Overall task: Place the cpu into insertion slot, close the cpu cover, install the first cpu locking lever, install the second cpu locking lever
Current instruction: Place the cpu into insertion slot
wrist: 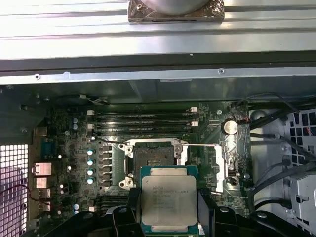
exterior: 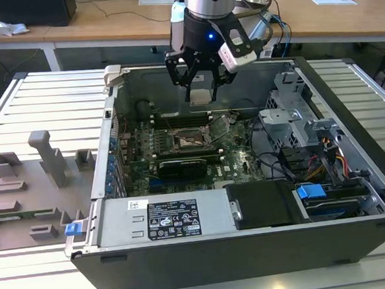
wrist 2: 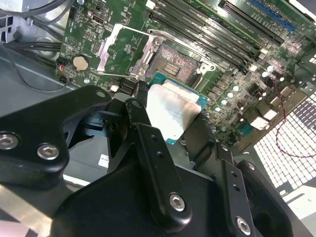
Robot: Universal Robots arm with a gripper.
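My pincer (wrist: 169,210) clamps the cpu (wrist: 169,197) above the uncovered insertion slot (wrist: 153,159) below it; lowered tilted or offset, I'd risk bending pins.

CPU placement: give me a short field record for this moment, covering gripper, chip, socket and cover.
gripper: shut on the cpu, raised above the motherboard in the exterior view
cpu: metal top showing, not yet in the insertion slot
insertion slot: empty, pin grid exposed
cpu cover: swung open to one side of the slot
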